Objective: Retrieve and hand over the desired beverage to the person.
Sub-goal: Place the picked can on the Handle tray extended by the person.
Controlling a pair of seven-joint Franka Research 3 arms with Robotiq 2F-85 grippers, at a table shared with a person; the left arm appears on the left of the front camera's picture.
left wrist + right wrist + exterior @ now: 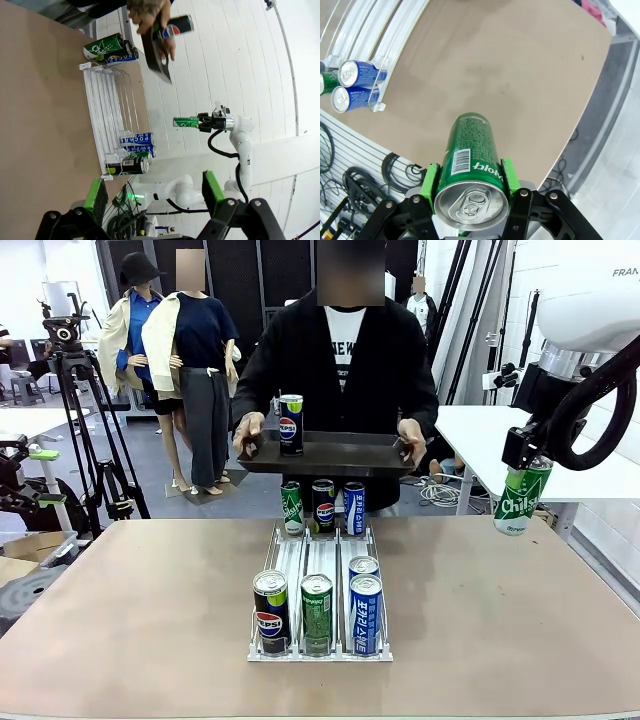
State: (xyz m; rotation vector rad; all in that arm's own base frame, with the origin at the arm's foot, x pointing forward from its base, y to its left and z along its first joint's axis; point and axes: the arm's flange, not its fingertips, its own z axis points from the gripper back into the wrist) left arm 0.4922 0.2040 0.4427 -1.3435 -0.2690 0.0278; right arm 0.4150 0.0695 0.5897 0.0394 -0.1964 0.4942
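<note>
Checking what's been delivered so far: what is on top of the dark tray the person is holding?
One black Pepsi can stands upright on the tray, near the person's hand. The tray's rim leaves the can's base in view.

"Pepsi" on tray can (pixel 291 424); "Chilsung" on held green can (pixel 520 498)

At the table's (pixel 150 620) middle you have the can rack (pixel 320 570), running near to far. Three cans stand at its near end, a fourth behind the right one, three more at the far end. Beyond it the person (pixel 340 350) holds a tray (pixel 350 453) with one can (pixel 291 424) on its left part. Off the right edge, the right gripper (pixel 524 475) holds a can (pixel 521 498) above the table.
</note>
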